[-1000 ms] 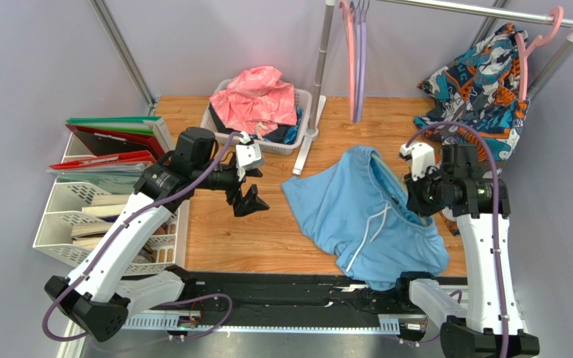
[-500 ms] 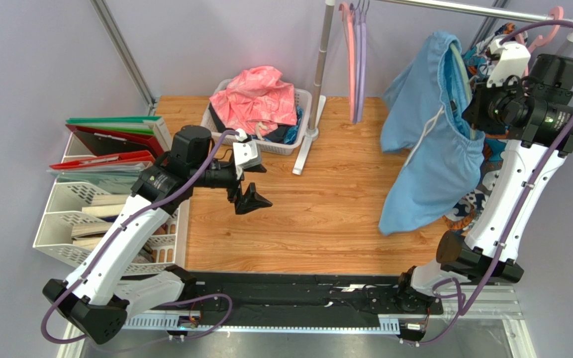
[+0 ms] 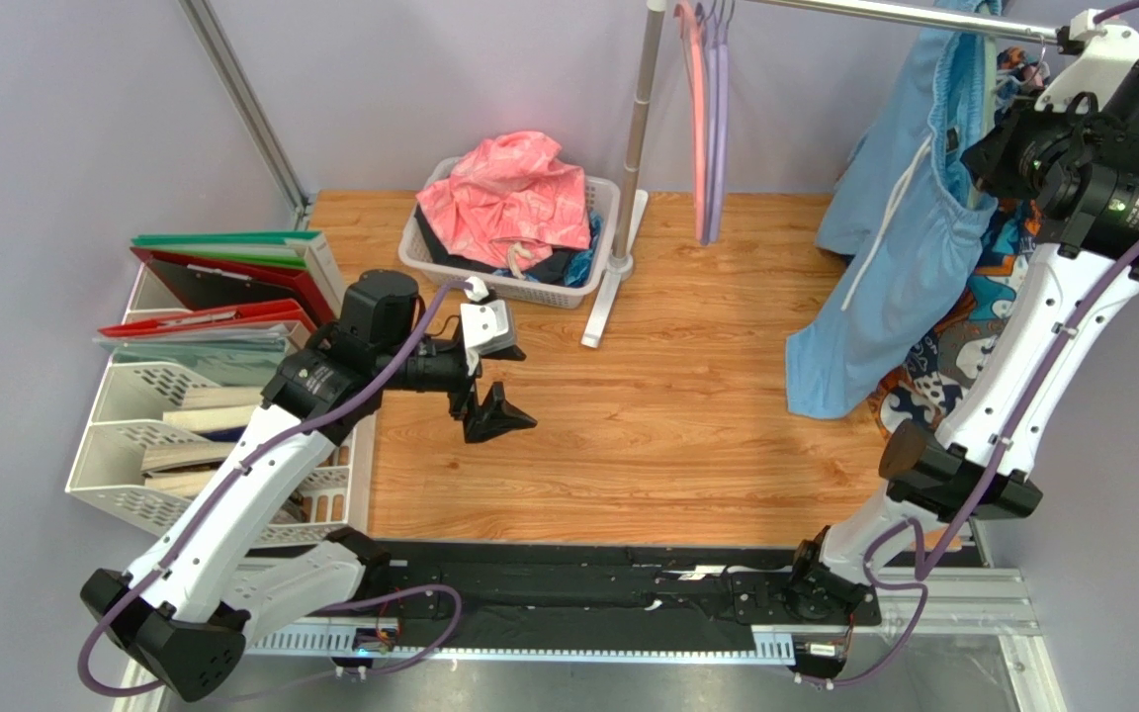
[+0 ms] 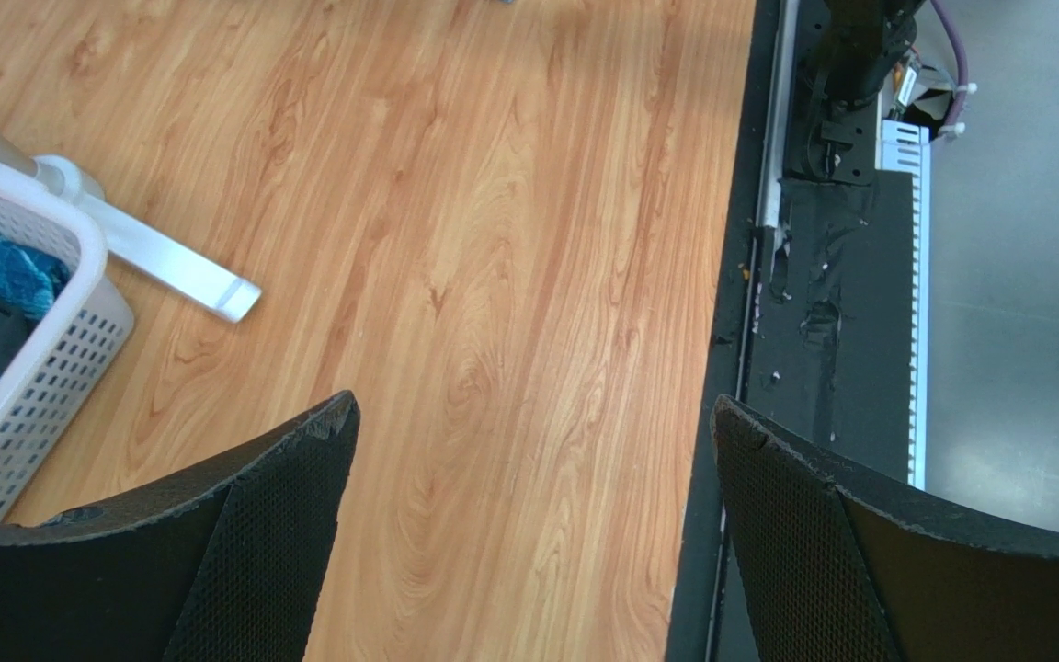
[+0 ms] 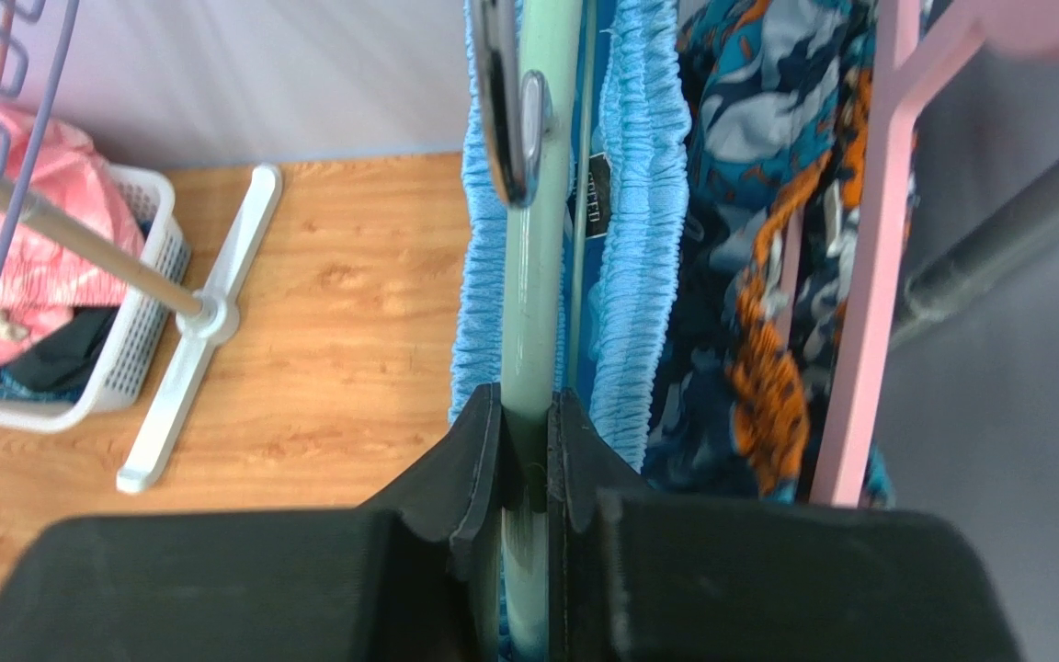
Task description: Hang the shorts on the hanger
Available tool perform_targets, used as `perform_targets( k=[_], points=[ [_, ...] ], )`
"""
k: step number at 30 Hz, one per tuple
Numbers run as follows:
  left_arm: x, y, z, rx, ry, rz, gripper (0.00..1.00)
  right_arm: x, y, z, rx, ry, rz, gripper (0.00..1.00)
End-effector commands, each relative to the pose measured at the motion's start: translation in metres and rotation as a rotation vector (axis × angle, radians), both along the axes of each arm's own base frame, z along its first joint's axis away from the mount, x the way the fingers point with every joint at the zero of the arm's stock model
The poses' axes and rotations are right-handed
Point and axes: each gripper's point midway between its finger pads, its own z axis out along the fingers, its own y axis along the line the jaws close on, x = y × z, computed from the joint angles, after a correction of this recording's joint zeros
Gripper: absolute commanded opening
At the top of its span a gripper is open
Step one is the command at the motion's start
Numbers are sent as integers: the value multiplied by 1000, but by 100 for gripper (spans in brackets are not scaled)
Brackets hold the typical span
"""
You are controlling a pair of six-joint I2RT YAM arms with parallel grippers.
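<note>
The light blue shorts [image 3: 900,238] hang on the mint-green hanger [image 5: 538,276], high at the top right by the clothes rail [image 3: 858,12]. My right gripper [image 3: 995,149] is shut on the hanger's stem. In the right wrist view, the gripper [image 5: 528,407] pinches the green plastic between its pads. The shorts' elastic waistband [image 5: 639,207] bunches on both sides of the hanger. The white drawstring [image 3: 888,238] dangles down. My left gripper [image 3: 494,408] is open and empty, well above the wooden table; its wrist view [image 4: 532,421] shows only bare wood between the fingers.
A teal-orange patterned garment [image 3: 962,349] hangs on a pink hanger [image 5: 880,276] right behind the shorts. Pink and lilac hangers [image 3: 705,119] hang on the rail's left. A white basket [image 3: 608,208] with a pink cloth [image 3: 509,193] stands at the back. File trays [image 3: 145,438] stand left. The rack's foot [image 3: 598,312] lies mid-table.
My right arm has lifted the hanger with the shorts off the table and up to the rail at top right. The left arm has hardly moved.
</note>
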Motion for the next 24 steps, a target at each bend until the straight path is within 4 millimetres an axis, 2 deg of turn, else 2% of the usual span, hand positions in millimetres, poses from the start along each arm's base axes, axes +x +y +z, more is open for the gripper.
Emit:
perform_targets(
  k=[1,7,11,14,20,24],
  points=[
    [-1,-2,3,-34,-20,-9,99,24,-11,68,-82,-262,-10,0],
    [-4,-1,-4,-24,0,-14,99,53,-35,63,-101,-273,-56,0],
    [-8,-1,-6,-24,24,-21,99,66,-44,73,-108,-331,-76,0],
    [-9,0,-8,-21,25,-22,99,74,-48,73,-100,-347,-86,0],
    [-10,2,-10,-11,23,-15,99,93,-56,60,-93,-333,-107,0],
    [-11,4,-13,-4,25,-11,99,101,-58,44,-81,-294,-120,0]
  ],
)
